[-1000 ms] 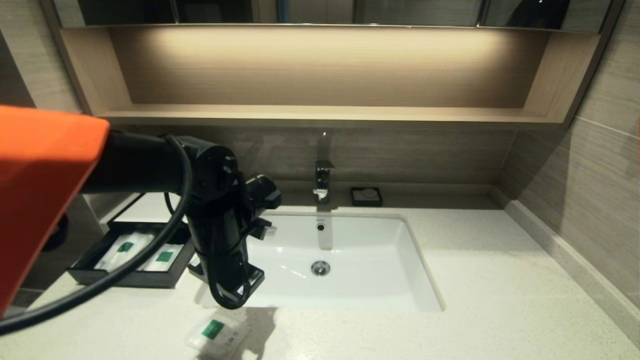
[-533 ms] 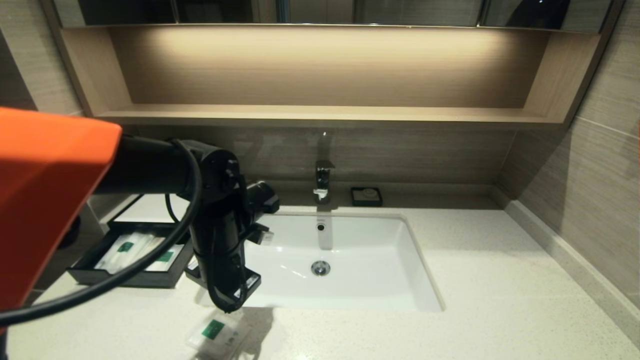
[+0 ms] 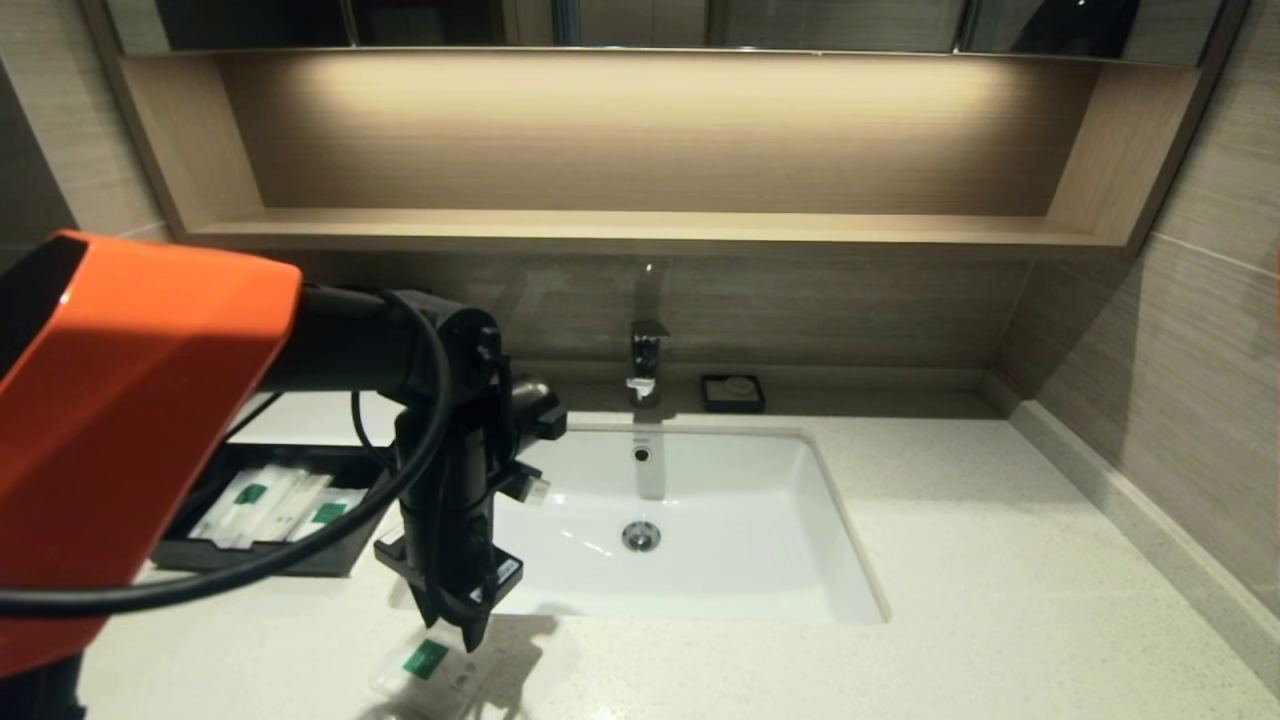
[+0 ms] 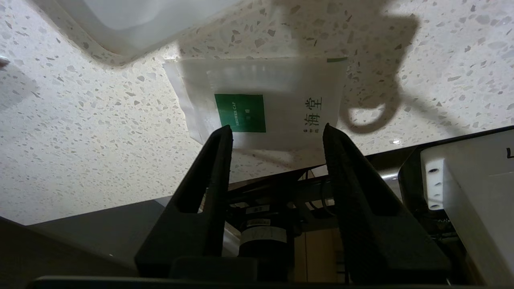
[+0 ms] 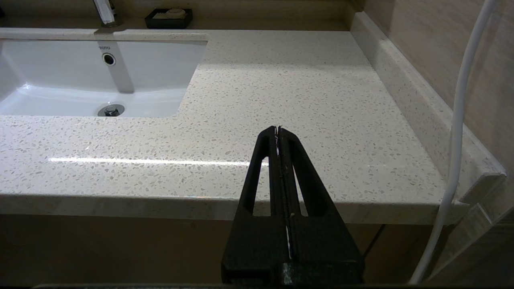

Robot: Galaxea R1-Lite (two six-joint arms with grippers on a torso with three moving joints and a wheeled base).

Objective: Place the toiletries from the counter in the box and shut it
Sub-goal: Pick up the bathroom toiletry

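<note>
A: Hovering with its jaws parted and empty, the left gripper points down over the flat packet lying on the counter.

B: Risks?

A: Thin wrap may slide away. The drawer box sits beside the sink. The right gripper rests closed.

Head overlooks sink; wrists hover near counter

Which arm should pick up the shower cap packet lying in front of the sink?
Left. The left gripper hangs open right above the packet on the counter. The right gripper is shut, parked off the counter's front edge.
</note>
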